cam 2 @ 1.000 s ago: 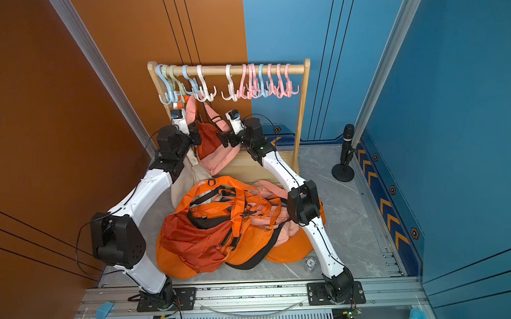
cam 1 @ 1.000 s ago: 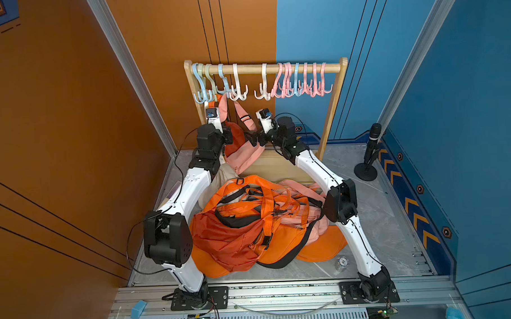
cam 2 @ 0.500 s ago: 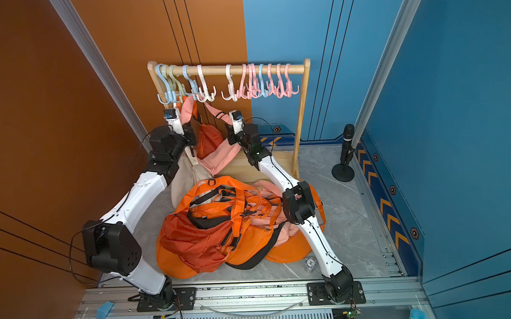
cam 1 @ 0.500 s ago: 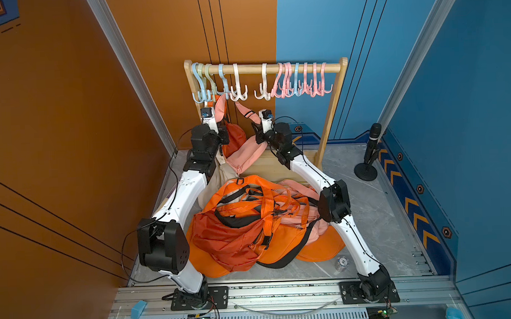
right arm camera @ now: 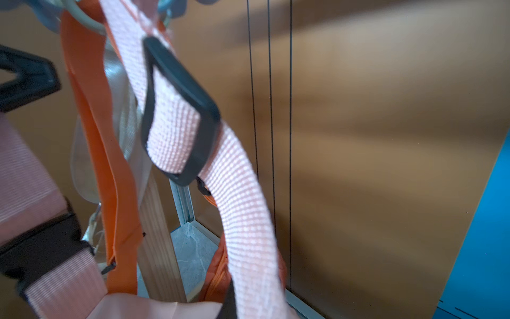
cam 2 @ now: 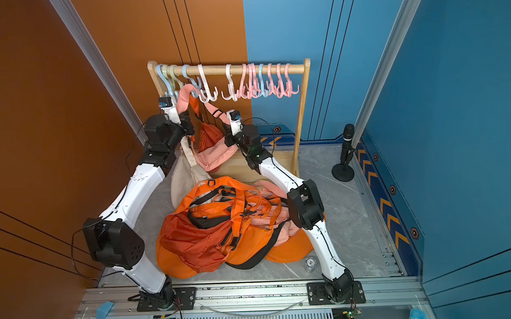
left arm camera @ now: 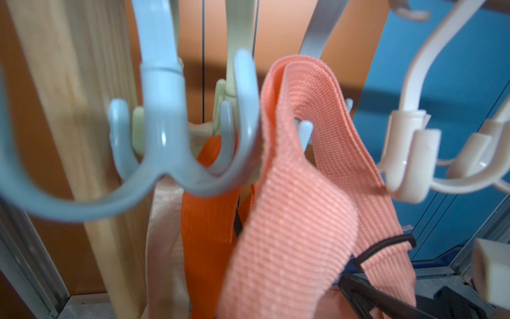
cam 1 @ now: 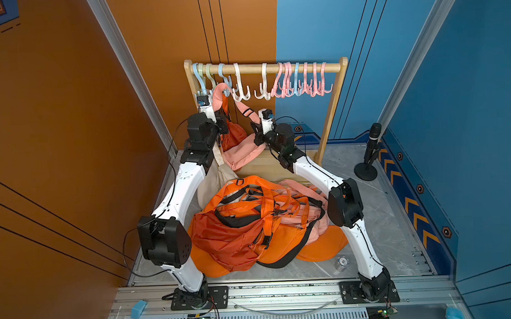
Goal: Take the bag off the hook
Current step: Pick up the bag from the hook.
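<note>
Pink bag (cam 1: pixel 242 154) hangs at the rail's (cam 1: pixel 274 68) end by the orange wall, its strap (left arm camera: pixel 298 110) arched at a blue hook (left arm camera: pixel 305 129). The left gripper (cam 1: pixel 217 109) pinches the strap just beside the hook, probably to lift the loop clear. The right gripper (cam 1: pixel 254 125) pinches the strap's other run lower down, likely carrying the weight.

An orange wall (cam 1: pixel 57 114) meets a blue wall (cam 1: pixel 317 32) behind the grey marbled table (cam 1: pixel 382 220). Aluminium posts (cam 1: pixel 128 71) slant upward. A black microphone (cam 1: pixel 370 144) stands beside the blue side panel (cam 1: pixel 481 129).
</note>
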Robot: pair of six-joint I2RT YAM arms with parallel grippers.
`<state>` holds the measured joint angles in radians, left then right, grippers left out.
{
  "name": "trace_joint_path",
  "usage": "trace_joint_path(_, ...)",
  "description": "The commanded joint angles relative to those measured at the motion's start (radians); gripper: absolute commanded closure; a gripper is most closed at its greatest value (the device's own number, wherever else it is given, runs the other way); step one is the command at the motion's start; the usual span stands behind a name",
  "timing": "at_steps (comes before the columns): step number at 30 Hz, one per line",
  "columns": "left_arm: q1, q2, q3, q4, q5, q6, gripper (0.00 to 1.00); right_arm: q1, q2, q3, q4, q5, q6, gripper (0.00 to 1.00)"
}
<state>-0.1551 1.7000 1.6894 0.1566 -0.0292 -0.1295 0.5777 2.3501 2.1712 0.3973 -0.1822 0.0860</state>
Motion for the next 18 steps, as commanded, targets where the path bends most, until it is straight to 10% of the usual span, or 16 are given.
trace_joint_path(1,0.001,0.026,0.09,-0.021,0.025,-0.012,1.0,0.025,-0.068,-0.033,0.052,-0.039,0.015,1.0)
trace_joint_path(18,-0.003,-0.13,0.052,-0.02,0.029,0.007,1.0,0.074,-0.348,-0.36,0.172,-0.046,0.014,1.0)
